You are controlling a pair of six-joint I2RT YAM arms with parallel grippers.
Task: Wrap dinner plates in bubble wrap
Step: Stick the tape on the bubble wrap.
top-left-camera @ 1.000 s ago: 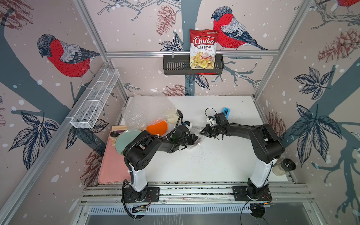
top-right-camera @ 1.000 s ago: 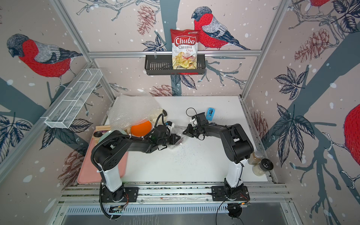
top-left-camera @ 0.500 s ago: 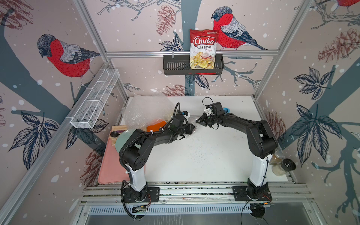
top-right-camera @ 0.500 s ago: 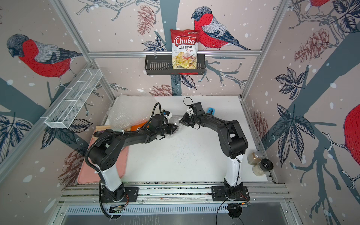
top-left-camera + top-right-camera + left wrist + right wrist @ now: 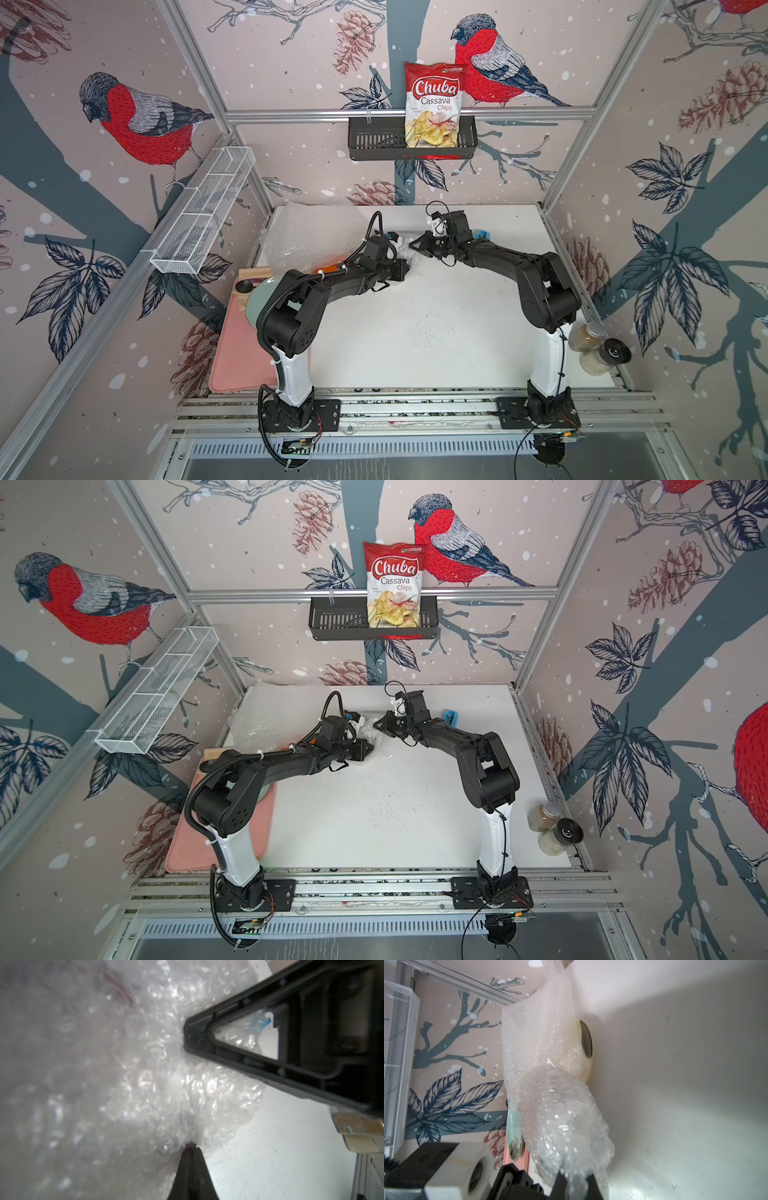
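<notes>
Pinching a bunched bundle of bubble wrap (image 5: 404, 254) from two sides, toward the back middle of the table (image 5: 436, 332). Left gripper (image 5: 192, 1147) squeezed tight on one edge of the bundle. Right gripper (image 5: 575, 1184) clamped on the opposite edge, nearly tip to tip with the left in both top views. Seeing reddish streaks through the wrap in the left wrist view, probably the dark red plate inside, can't confirm. Spotting the cream plate (image 5: 584, 1043) on the table half under a loose sheet, and the orange plate (image 5: 328, 269) peeking out behind the left arm near the green plate (image 5: 257, 295). Judging step: closing wrap round one plate. Next: fold the held edges over, press flat, and release gently so nothing springs open.
</notes>
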